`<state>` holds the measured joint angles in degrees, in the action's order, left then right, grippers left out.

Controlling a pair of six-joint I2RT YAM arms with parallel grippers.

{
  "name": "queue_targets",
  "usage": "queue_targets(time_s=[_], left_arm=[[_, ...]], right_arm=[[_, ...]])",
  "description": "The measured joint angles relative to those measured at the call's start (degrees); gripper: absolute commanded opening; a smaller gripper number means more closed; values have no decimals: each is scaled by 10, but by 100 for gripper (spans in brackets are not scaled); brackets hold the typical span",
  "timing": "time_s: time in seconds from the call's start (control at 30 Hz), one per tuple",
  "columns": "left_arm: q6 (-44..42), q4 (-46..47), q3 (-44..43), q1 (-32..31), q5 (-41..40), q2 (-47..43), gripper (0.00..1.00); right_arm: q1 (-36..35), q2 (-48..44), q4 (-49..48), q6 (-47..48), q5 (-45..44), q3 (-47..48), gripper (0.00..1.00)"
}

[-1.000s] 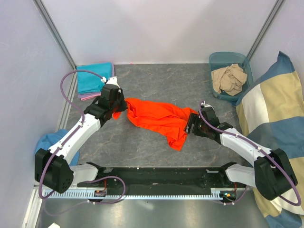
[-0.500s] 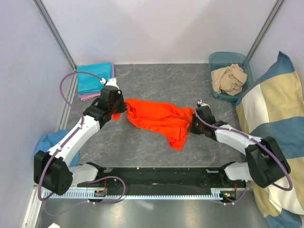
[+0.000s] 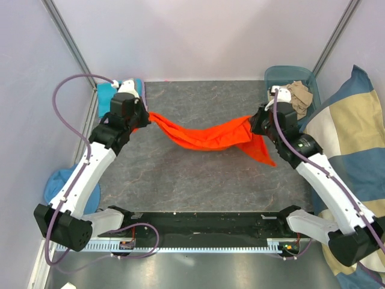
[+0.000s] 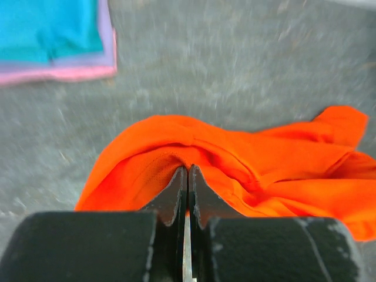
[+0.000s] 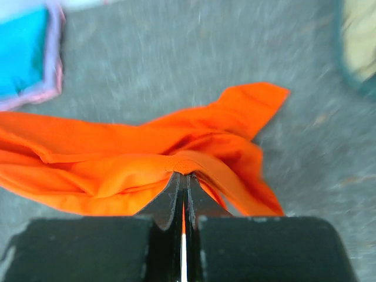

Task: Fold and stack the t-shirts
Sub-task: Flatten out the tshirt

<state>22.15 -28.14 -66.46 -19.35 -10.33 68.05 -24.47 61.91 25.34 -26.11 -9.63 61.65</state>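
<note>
The bright orange t-shirt (image 3: 207, 136) hangs stretched between both grippers above the grey table (image 3: 180, 180), sagging in the middle. My left gripper (image 3: 144, 115) is shut on its left end, which shows bunched at the jaws as orange t-shirt cloth (image 4: 247, 158). At the right end, my right gripper (image 3: 254, 122) is shut on the cloth, with the orange t-shirt (image 5: 147, 158) spread ahead of its jaws and a loose flap hanging lower right. A folded teal t-shirt (image 3: 111, 95) lies on a pink-lilac one (image 4: 59, 73) at the back left corner.
A teal bin (image 3: 280, 75) at the back right holds crumpled beige cloth (image 3: 298, 96). A big blue-and-beige cushion-like fabric (image 3: 352, 144) fills the right side. A blue cloth (image 3: 57, 180) lies by the left arm's base. Walls close in left and back.
My right gripper closed on the orange shirt's right end. Both arms then lifted and moved apart toward the back, pulling the crumpled shirt off the table into a stretched span.
</note>
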Motion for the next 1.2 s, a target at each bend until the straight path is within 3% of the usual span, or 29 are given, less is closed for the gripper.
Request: queue_targets(time_s=[0.3,0.8,1.0,1.2], left_arm=[[-60,-33,-158,30,-27,-22,2],[-91,-82,-166,35,-44,-45,2],[-87,-76,-101,35,-19,-68,2],[-69,-72,10,36,1,-63,2]], right_arm=[[0,-19,91,40,-104,119,0],[0,-64,159,52,-139,126,0],[0,-79,154,27,-116,27,0],[0,-26,136,8,-97,-83,0]])
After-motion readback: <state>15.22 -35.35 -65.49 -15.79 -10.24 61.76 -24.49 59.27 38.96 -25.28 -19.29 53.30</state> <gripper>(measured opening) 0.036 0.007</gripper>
